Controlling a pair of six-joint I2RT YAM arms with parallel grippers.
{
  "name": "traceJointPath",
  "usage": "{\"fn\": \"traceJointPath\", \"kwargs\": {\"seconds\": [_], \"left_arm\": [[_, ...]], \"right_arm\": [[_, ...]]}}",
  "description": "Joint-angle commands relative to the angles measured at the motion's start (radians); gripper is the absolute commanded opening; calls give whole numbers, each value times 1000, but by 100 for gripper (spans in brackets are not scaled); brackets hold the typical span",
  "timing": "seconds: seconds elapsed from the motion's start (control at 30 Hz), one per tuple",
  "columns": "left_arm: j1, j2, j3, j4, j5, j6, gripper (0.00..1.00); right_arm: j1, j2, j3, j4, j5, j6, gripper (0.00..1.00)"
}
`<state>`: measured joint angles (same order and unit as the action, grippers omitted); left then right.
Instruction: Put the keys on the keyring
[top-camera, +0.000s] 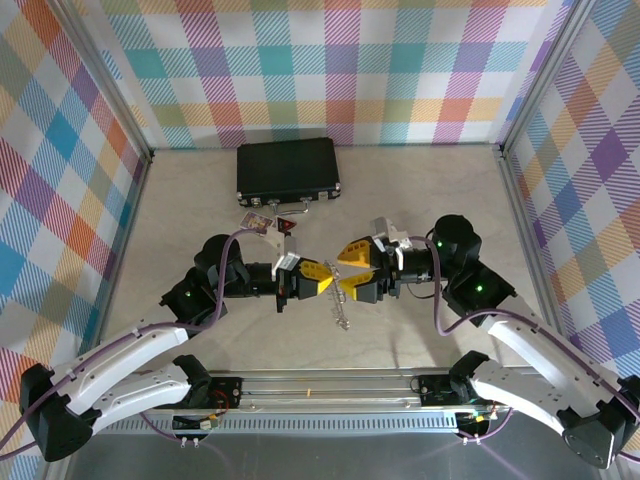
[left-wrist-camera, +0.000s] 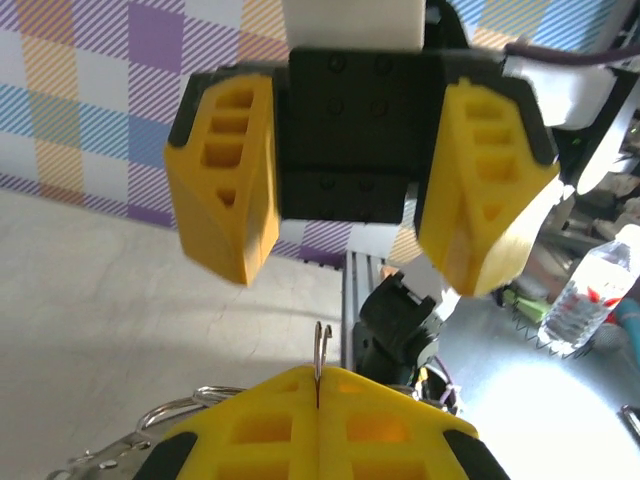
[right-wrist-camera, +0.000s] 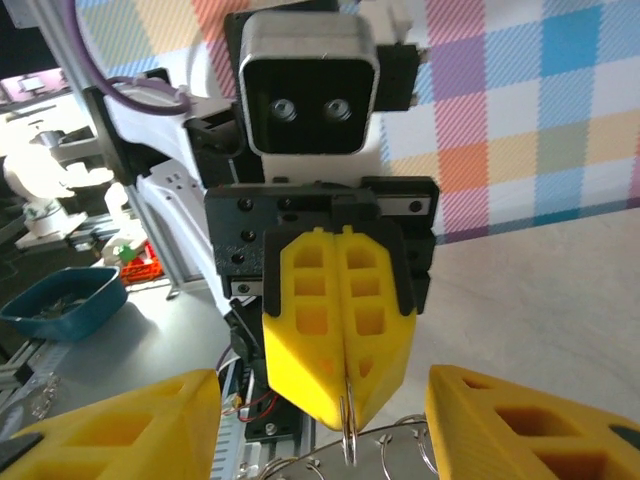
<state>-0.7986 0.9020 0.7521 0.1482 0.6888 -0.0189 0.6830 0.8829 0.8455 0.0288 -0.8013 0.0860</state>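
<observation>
- The left gripper (top-camera: 327, 282) has its yellow fingers pressed together, pinching a thin wire loop of the keyring (left-wrist-camera: 322, 350). In the left wrist view the loop stands upright out of the seam between the two fingers.
- The right gripper (top-camera: 346, 270) faces it tip to tip with its jaws spread and nothing between them. In the right wrist view its two yellow fingers (right-wrist-camera: 120, 425) sit to either side of the left gripper's closed tips, not touching them.
- The rest of the keyring trails from the pinch. Silvery loops and small metal pieces show beside and below the left gripper's fingers, and from above a thin chain-like strand runs from the fingertips toward the near edge of the table (top-camera: 440, 200). That strand hangs free, clear of the surface.
- Both grippers meet over the middle of the table, a little nearer the near edge than the far one.
- A few small things (top-camera: 272, 222), one of them red, lie toward the far edge, left of centre. They are too small to pick out the keys among them.
- Just behind them, against the far edge, lies a black case (top-camera: 288, 168).
</observation>
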Motion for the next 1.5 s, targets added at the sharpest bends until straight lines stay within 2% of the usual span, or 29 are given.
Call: {"fn": "traceJointPath", "kwargs": {"seconds": [0.0, 0.2, 0.37, 0.63, 0.9, 1.3, 1.47], "left_arm": [[-13, -35, 61, -120, -70, 126, 0], [-128, -26, 121, -287, -313, 312, 0], [-206, 1, 163, -344, -388, 378, 0], [-235, 40, 242, -467, -403, 427, 0], [-239, 46, 274, -518, -387, 436, 0], [-240, 57, 274, -521, -357, 422, 0], [-240, 62, 270, -517, -343, 413, 0]], "right_arm": [[4, -39, 13, -91, 85, -10, 56], [4, -52, 10, -181, 109, -91, 53], [4, -69, -20, -194, 108, -164, 52], [9, -78, -55, -167, 51, -163, 51], [36, -50, -44, -189, 73, -175, 48], [109, -16, -14, -261, 154, -274, 30], [124, -14, -14, -268, 178, -283, 18]]}}
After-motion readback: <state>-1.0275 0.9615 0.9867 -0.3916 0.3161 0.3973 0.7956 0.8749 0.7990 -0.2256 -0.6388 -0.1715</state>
